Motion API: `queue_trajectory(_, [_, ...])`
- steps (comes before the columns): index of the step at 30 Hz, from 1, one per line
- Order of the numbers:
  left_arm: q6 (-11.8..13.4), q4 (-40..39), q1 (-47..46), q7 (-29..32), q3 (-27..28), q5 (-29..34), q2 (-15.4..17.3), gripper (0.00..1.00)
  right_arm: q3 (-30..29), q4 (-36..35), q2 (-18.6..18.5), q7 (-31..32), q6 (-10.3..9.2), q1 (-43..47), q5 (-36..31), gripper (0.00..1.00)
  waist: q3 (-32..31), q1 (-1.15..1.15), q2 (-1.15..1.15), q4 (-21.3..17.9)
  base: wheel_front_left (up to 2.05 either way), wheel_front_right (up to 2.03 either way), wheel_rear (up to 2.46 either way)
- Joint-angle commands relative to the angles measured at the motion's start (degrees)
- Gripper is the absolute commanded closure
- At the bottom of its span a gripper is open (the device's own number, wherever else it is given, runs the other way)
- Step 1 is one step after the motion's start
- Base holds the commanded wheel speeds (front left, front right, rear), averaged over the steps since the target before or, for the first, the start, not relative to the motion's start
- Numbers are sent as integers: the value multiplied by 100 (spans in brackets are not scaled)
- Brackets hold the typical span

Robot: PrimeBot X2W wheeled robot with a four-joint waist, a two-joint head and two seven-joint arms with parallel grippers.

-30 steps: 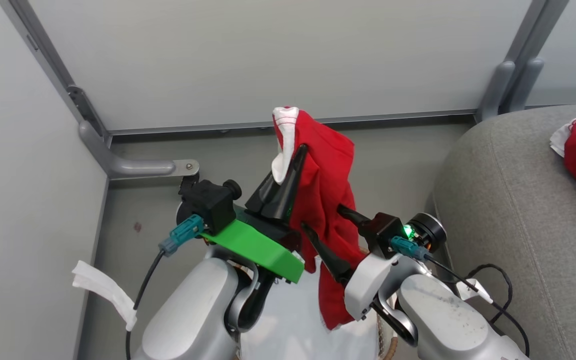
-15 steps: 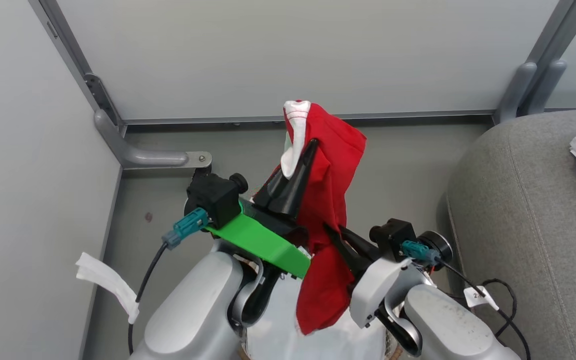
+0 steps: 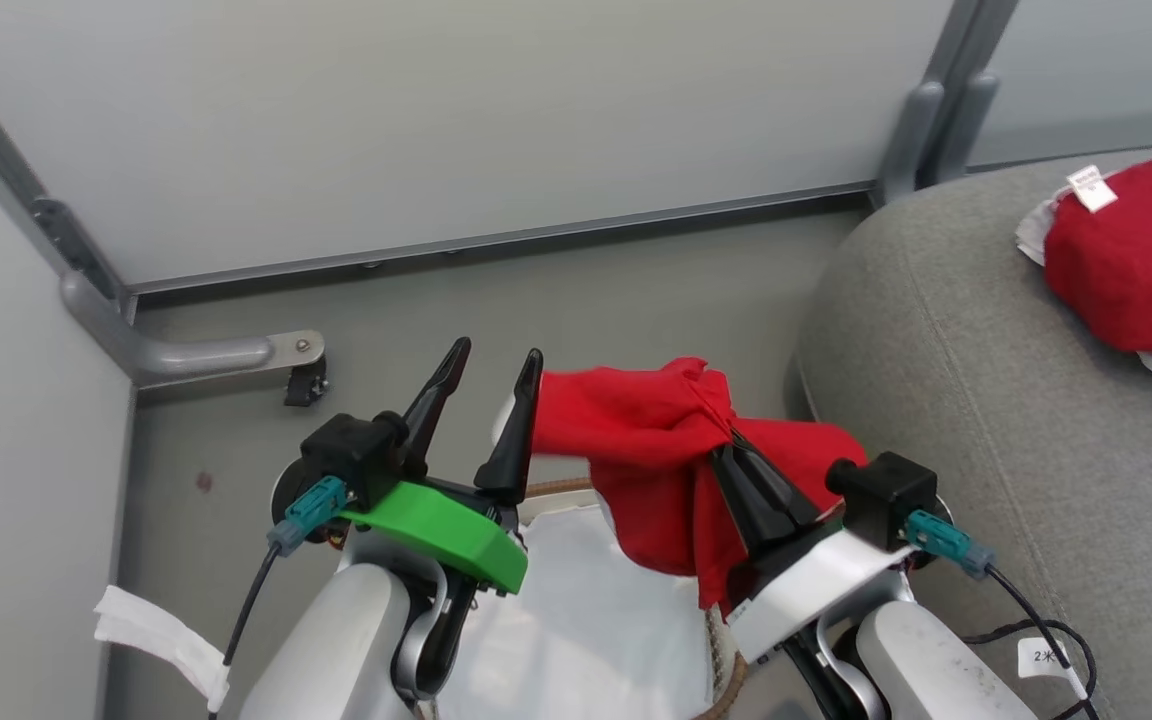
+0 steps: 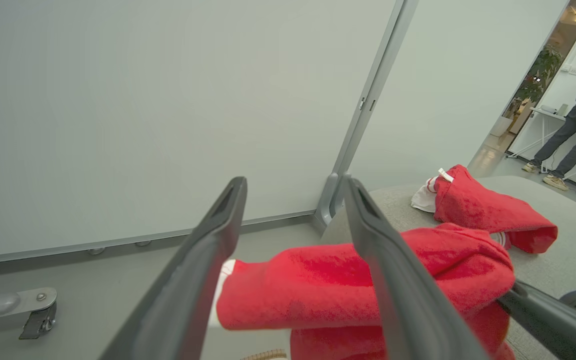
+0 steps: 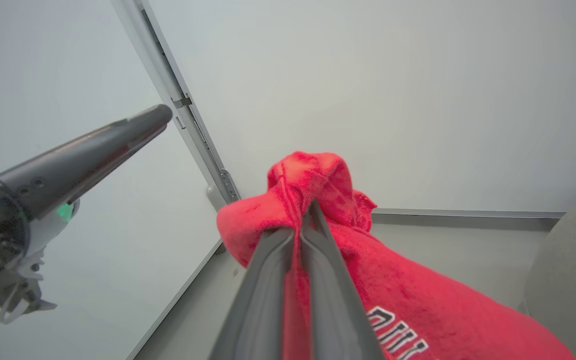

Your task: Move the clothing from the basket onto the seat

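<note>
One red garment [image 3: 656, 470] hangs above the basket [image 3: 556, 487], clamped between the fingers of my right gripper [image 3: 731, 445]. My left gripper [image 3: 496, 352] is spread apart beside it. A second garment [image 3: 1136, 270] lies on the seat [image 3: 986, 420].

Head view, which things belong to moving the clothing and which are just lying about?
Job: held red garment, second red garment, basket, seat, right gripper.
Lying about: partition foot, white strip.
</note>
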Motion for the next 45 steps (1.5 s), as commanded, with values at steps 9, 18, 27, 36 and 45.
queue_trajectory(9, [-31, -11, 369, -6, 324, 323, 34, 0, -118, -404, -18, -3, -5, 295, -36, 100, 156, 0, 0, -2045, 0, 0, 0])
queue_trajectory(18, [-33, -91, 385, -6, 202, 435, 8, 0, -564, -708, -15, -4, -5, 463, -152, 100, 291, 0, 0, -3014, 0, 0, 0])
queue_trajectory(27, [-29, -107, -113, -6, -405, 424, 32, 0, -1367, -1092, -384, -4, -5, -14, -345, 100, 775, 0, 0, -3110, 0, 0, 0])
queue_trajectory(36, [-29, -141, -523, -6, -826, 421, 386, 0, -1837, -574, -1709, -6, -7, -2020, -413, 100, 1637, 0, 0, -2900, 0, 0, 0])
queue_trajectory(45, [-29, -217, -1193, -6, -1292, 304, 678, 0, -2169, 1099, -2678, 93, -7, -4091, -329, 100, 2616, 0, 0, -2275, 0, 0, 0])
